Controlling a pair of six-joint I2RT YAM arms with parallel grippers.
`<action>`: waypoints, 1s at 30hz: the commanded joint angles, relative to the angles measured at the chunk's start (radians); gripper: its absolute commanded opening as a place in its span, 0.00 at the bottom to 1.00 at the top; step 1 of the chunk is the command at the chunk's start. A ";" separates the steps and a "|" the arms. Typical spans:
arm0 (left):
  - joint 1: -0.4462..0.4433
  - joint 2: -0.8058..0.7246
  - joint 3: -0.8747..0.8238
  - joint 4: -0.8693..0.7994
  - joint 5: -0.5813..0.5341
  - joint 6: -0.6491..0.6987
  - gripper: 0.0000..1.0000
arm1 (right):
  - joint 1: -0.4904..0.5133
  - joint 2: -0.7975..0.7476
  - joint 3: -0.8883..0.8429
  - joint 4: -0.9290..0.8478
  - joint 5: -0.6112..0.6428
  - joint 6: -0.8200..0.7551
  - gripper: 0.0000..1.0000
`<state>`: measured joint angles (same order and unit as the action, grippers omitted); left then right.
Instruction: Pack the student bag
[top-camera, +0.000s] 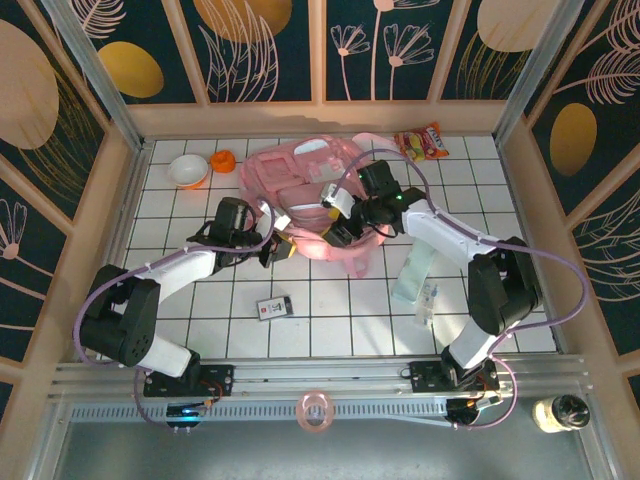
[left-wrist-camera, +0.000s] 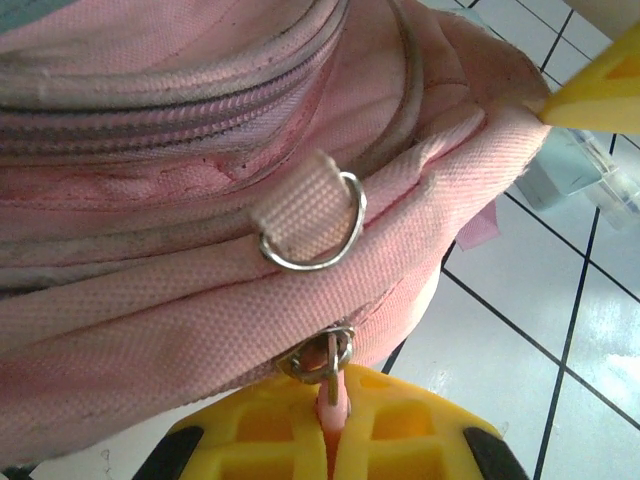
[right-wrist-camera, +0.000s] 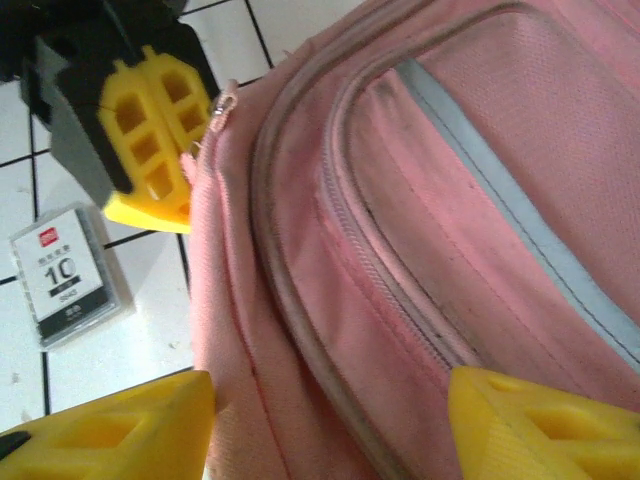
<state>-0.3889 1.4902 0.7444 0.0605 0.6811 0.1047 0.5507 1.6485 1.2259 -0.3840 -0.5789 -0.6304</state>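
So the student bag (top-camera: 300, 175) is lying slumped on the white tiled table (top-camera: 490, 190), out past the middle toward the far wall. It's pale pink, with its zips and piping facing up.

Right at the bag's near edge, the left gripper (left-wrist-camera: 335, 435) is clenched tight on the little pink zipper pull (left-wrist-camera: 330, 395). Its yellow fingers are pressed together, with the metal slider sitting just past their tips. A bit further up the bag there's a webbing loop holding a metal D-ring (left-wrist-camera: 318, 238) flat against the fabric.

The right gripper (right-wrist-camera: 330, 440) is over the bag's right side and it's released. Its yellow fingers (right-wrist-camera: 110, 435) are spread wide, with the pink fabric and a zipped pocket running between them, and they're not pinching anything as far as I can see. Both grippers are close together at the near side of the bag.

Stuff around the bag:
- A small clear box with a card reading 10 (top-camera: 274, 307) lies on the tiles on the bag's near side, apart from it.
- A clear flat packet (top-camera: 415, 280) lies near-right of the bag, beside the right arm.
- A bright snack packet (top-camera: 422, 142) sits by the bag's far right corner.
- A white bowl (top-camera: 188, 170) with an orange thing (top-camera: 222, 160) just beside it is off to the bag's left, toward the far side.
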 joint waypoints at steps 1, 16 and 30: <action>-0.003 -0.017 0.034 0.025 0.038 0.018 0.00 | 0.008 -0.022 -0.014 0.016 -0.071 -0.008 0.63; -0.003 -0.008 0.052 0.001 0.065 0.026 0.00 | 0.049 0.035 0.002 0.048 -0.123 0.054 0.57; -0.059 0.028 0.177 -0.162 0.164 0.079 0.01 | 0.080 0.069 -0.013 0.311 -0.018 0.224 0.00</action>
<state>-0.4034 1.5112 0.8543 -0.0803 0.7238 0.1421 0.6106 1.6924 1.2213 -0.1959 -0.6132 -0.4492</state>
